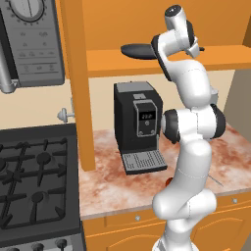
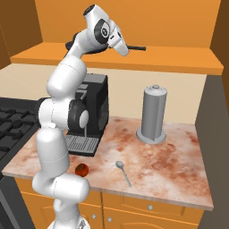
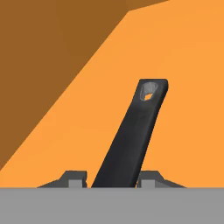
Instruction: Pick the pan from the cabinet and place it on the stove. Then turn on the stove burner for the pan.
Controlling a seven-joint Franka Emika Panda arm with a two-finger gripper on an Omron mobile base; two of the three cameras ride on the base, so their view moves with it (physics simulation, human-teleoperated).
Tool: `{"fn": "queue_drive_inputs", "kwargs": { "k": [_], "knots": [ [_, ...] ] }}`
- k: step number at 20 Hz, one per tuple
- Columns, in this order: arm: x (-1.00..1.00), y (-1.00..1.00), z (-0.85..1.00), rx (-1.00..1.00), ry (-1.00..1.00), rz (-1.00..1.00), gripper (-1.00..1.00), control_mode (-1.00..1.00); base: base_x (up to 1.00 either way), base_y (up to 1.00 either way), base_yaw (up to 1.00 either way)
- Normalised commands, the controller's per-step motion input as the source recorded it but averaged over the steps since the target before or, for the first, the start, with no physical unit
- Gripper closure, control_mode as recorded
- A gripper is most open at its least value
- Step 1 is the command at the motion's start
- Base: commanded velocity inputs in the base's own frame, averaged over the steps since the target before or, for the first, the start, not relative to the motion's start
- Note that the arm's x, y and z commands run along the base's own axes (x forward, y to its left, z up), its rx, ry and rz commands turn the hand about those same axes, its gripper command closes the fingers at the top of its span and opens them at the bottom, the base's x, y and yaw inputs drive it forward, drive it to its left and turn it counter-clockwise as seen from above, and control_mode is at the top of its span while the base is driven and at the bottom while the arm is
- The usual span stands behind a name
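Note:
The dark grey pan (image 1: 137,50) lies on the bottom shelf of the open orange cabinet (image 1: 147,67), its long black handle (image 2: 136,47) pointing right. My gripper (image 2: 125,50) is raised to the shelf at the handle. In the hand view the handle (image 3: 131,131) runs up between the two fingertips (image 3: 151,178), which press close against its sides, so the gripper (image 3: 112,179) is shut on it. The pan still rests on the shelf (image 2: 170,62). The black stove (image 1: 34,176) sits low on the left, with a burner (image 1: 43,158) among its grates.
A black coffee machine (image 1: 139,125) stands on the marble counter under the shelf. The cabinet's orange side panel (image 1: 78,83) drops between stove and counter. A grey microwave (image 1: 29,39) hangs over the stove. A grey canister (image 2: 153,114), a spoon (image 2: 123,172) and a tomato (image 2: 81,170) are on the counter.

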Motion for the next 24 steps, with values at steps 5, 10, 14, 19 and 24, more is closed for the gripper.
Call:
{"fn": "queue_drive_inputs", "kwargs": {
  "k": [5,10,14,19,24],
  "knots": [
    [-0.07,0.0,-0.01,0.0,-0.09,0.0,1.0,-1.0,0.0,0.0,0.0],
    [-0.18,0.07,0.0,0.0,-0.22,0.0,1.0,-1.0,0.0,0.0,0.0],
    [-0.2,0.04,-0.04,0.0,-0.25,0.0,1.0,-1.0,0.0,0.0,0.0],
    [-0.3,0.0,-0.04,0.0,-0.25,0.0,1.0,-1.0,0.0,0.0,0.0],
    [-0.52,0.0,0.01,0.0,-0.23,0.0,1.0,-1.0,0.0,0.0,0.0]
  ]
}}
